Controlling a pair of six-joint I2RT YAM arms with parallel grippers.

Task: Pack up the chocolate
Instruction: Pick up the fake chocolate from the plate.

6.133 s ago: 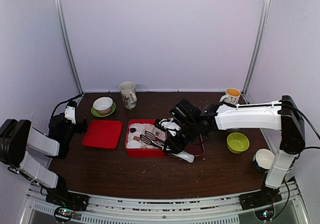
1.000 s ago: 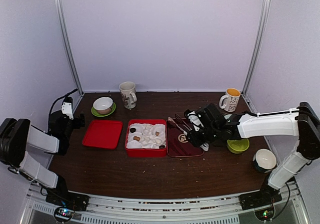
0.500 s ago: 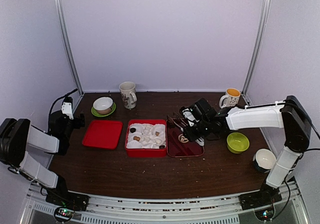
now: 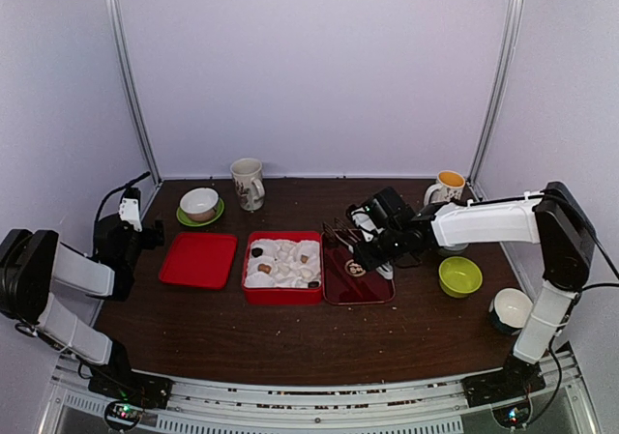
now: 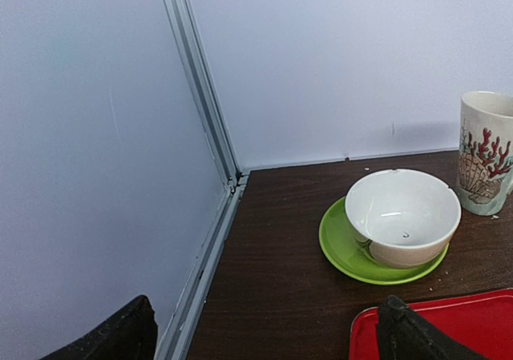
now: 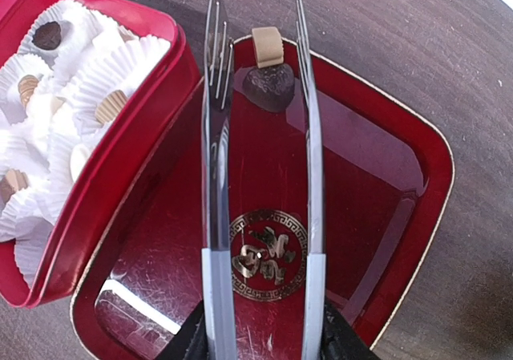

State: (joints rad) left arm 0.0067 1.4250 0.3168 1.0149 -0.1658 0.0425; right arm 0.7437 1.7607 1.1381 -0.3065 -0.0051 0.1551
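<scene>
Now right gripper (image 6: 260, 340): clamping tongs (image 6: 216, 175)
chocolate (image 6: 268, 83): on tray (image 6: 385, 184), between tong tips
left gripper (image 5: 264, 332): wide, left of tray

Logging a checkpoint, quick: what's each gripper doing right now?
Left gripper: open, holding nothing.
Right gripper: closed on the metal tongs.

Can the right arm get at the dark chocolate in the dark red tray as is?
Probably yes. The right fingers hold the tongs with their prongs straddling the dark chocolate, nothing between. The tan piece sits right behind it and might get nudged.
</scene>
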